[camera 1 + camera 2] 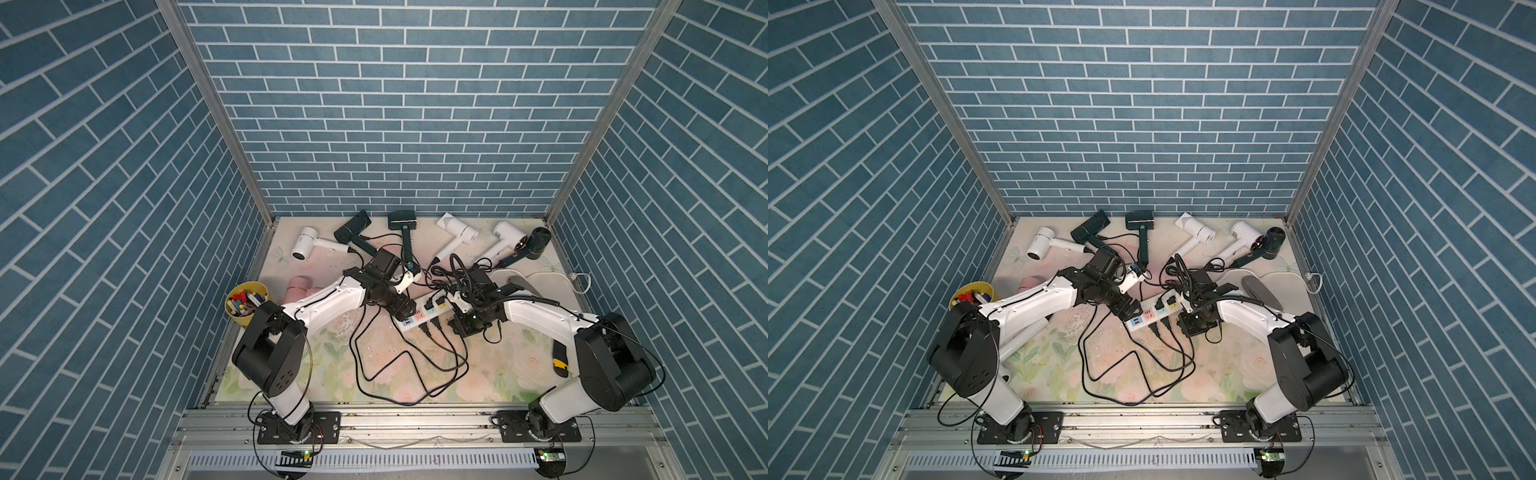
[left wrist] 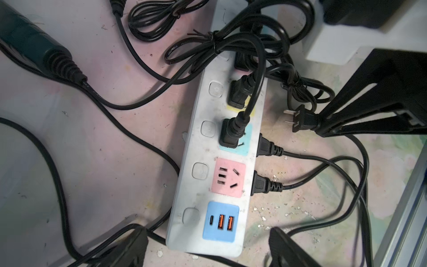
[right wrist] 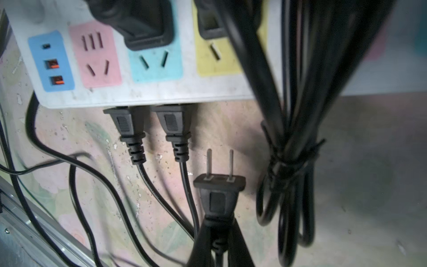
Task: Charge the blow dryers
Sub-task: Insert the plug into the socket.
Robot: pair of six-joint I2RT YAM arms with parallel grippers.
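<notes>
**Desk** (image 1: 498,374): flat, matte floral print, scuffed and flecked around the power strip (image 2: 215,157).

**Blow dryers** (image 1: 455,232): hammer-shaped, with smooth hard shells. Six lie in a row beyond the power strip's far side, white and dark mixed. A pink dryer (image 1: 297,289) lies off its USB end, partly under the left arm. All lie loose on the desk.

**Power strip**: a long white bar with rounded corners, grimy, with coloured socket pads. Plugs are seated in the teal and yellow pads and two more in its side edge; a further one is likely under the cords. The pink pad (image 2: 227,178) is vacant. Judged past halfway, with one plug in hand and at least one more to follow.

**Left tool** (image 2: 206,231): jaws spread wide, straddling the strip's USB end without touching it, holding nothing.

**Right tool** (image 3: 218,228): closed on the neck of a plug, just beside the strip's side edge.

**Cord bundle** (image 3: 291,157): black rubbery loops, twist-tied, just beside the strip near the held plug.

**Plug** (image 3: 219,185): black moulded body, with two flat bare metal prongs aimed at the strip, not yet inserted.
</notes>
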